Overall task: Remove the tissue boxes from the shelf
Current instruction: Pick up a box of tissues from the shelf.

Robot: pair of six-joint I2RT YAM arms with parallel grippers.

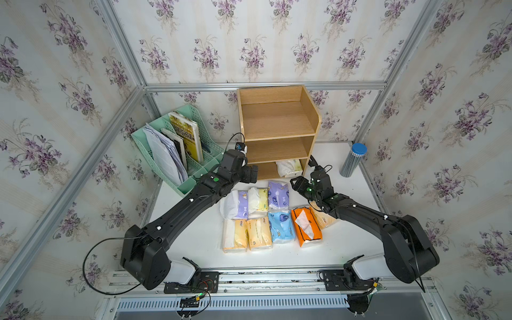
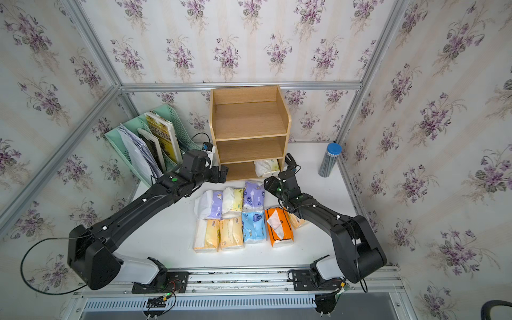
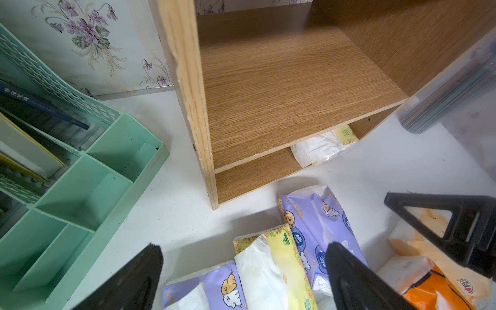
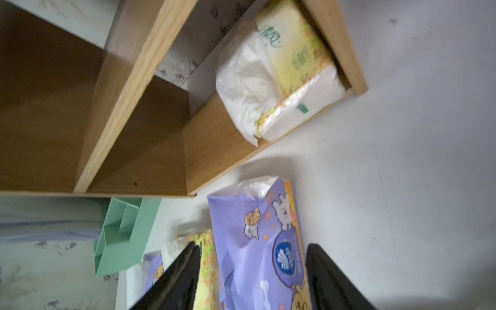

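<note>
Above and to the right of the purple pack (image 4: 249, 214) at the shelf's (image 1: 277, 122) 6 o'clock, the right claw (image 4: 253, 245) is part open and empty, apparently going for the last pack in the shelf. Beside it, the left claw (image 3: 244, 248) gapes wide, empty.

Left of centre in both top views sits a mint-green lattice file rack (image 1: 144, 155), stuffed with a sheaf of white papers (image 1: 163, 155), a dark-covered book (image 1: 177, 146) and a yellow-covered book (image 1: 187, 131), all leaning back. Over at the right edge of the white table (image 1: 346, 235) stands a clear tube (image 1: 352, 166) with a blue cap (image 1: 359, 148), striped sticks inside, can't tell what they are. Purple-flower wallpaper (image 1: 249, 41) all round, with silver aluminium framing (image 1: 263, 86) along the corners.
</note>
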